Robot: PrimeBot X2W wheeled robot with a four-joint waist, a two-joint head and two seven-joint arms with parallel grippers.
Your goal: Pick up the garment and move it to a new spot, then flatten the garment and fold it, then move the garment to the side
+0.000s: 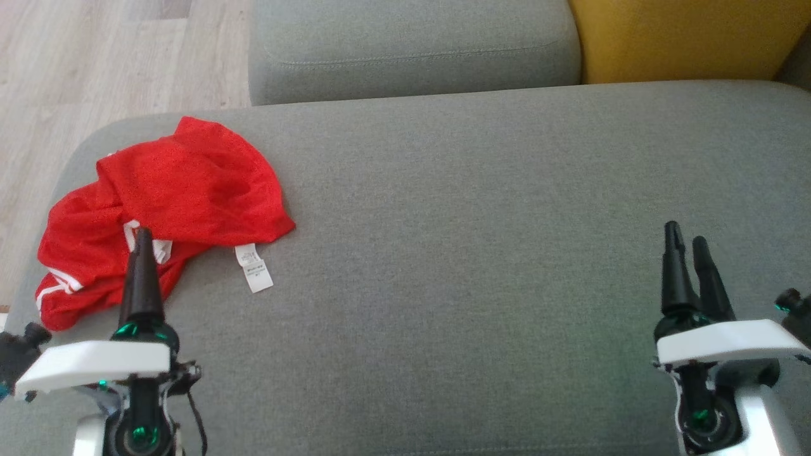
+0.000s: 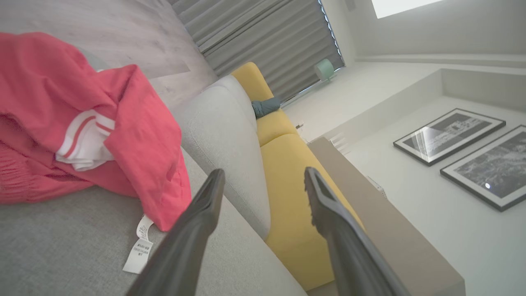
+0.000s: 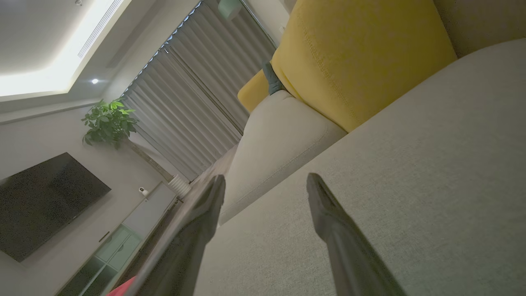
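Red garment (image 1: 177, 190) lies crumpled at the left of the head view on the grey sofa seat (image 1: 475, 221), its white care label (image 1: 253, 267) trailing toward the centre. The left gripper (image 2: 263, 176), fingers spread and empty, sits just beside the garment's lower edge. The right gripper (image 1: 685, 235), also spread, is at lower right, well apart. A grey cushion (image 1: 412, 44) and a yellow cushion (image 1: 684, 38) line the top, and pale wood floor (image 1: 95, 57) shows at upper left.
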